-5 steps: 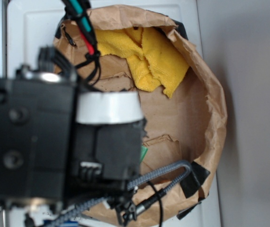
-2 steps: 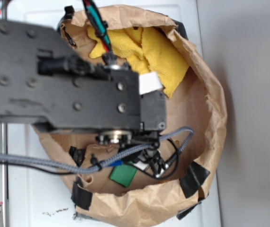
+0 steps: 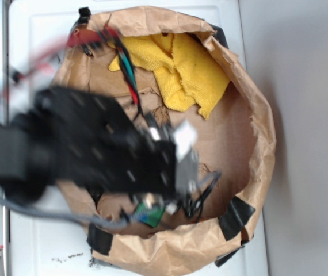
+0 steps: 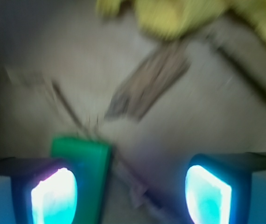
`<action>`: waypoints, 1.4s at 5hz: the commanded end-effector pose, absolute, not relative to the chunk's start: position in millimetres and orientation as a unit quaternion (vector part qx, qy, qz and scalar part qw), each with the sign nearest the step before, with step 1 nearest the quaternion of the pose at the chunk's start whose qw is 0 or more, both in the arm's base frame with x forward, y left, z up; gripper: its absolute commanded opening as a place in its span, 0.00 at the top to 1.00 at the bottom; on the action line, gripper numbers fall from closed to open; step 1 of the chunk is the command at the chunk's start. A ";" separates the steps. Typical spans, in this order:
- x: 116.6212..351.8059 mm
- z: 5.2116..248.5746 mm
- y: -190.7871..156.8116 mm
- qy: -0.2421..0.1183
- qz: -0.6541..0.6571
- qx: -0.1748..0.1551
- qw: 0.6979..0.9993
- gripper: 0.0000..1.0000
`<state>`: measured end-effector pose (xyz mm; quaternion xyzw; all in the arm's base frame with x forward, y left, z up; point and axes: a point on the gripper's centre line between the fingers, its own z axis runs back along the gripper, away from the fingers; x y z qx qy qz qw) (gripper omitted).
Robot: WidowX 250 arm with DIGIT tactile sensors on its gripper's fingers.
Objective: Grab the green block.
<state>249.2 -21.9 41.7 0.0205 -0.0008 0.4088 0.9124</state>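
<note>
The green block (image 4: 88, 161) lies flat on the brown paper floor, right beside my left finger and partly behind it in the wrist view. My gripper (image 4: 130, 193) is open, its two glowing pads wide apart with part of the green block between them. In the exterior view the blurred black arm covers most of the bag floor, and only a corner of the green block (image 3: 152, 215) shows under the gripper (image 3: 158, 210) near the bag's front wall.
A brown bark chip (image 4: 149, 81) lies ahead of the jaws. A yellow cloth (image 3: 181, 66) is bunched at the back of the paper bag (image 3: 256, 115). Black tape patches (image 3: 236, 215) hold the bag's front rim.
The arm has swung and dropped toward the bag's front, moving fast and blurred. The gripper now sits over the green block, which lay uncovered 0.4 s ago.
</note>
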 end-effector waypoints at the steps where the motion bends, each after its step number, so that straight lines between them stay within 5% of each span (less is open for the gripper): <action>1: 262.5 38.9 -48.5 -0.003 0.390 0.023 0.921 0.00; 2: 274.1 32.9 -51.6 0.003 0.398 0.038 0.917 0.00; 3: 258.7 33.4 -51.3 0.008 0.409 0.044 0.911 1.00; 5: 242.3 59.5 -35.4 0.002 0.413 0.008 0.911 1.00; 7: 258.1 113.4 -5.2 -0.005 0.422 -0.063 0.904 1.00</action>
